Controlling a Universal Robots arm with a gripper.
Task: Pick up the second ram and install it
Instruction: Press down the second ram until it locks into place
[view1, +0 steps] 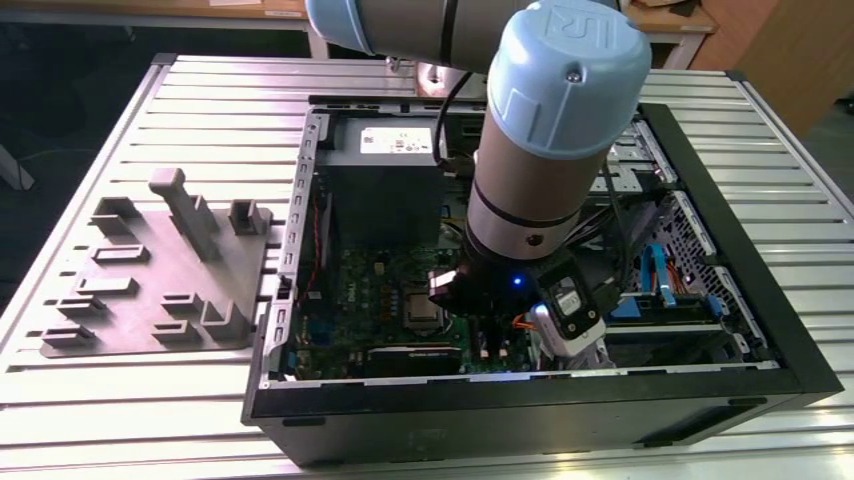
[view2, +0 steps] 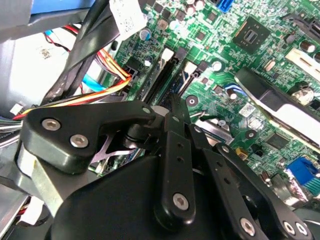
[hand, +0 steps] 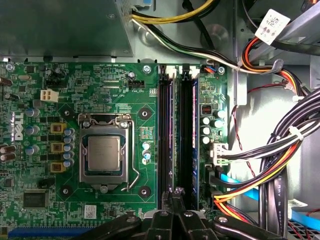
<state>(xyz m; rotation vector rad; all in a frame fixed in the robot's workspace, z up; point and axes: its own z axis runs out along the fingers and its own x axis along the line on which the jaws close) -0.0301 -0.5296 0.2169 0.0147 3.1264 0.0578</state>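
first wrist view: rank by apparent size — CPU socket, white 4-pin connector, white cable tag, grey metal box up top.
Largest to smallest as they look in the first wrist view:
1. grey metal box
2. CPU socket
3. white cable tag
4. white 4-pin connector
The tag sits on raised cables, maybe nearer the camera, so its edge over the connector is unsure.

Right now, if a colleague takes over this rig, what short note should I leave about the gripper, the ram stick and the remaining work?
Gripper: low inside the computer case, at one end of the long black slots, beside the processor.
Ram stick: seems to stand on edge in the slot under the gripper; not certain.
Done: the gripper is at the slots.
Left: I cannot tell whether the stick is fully seated; check that first.
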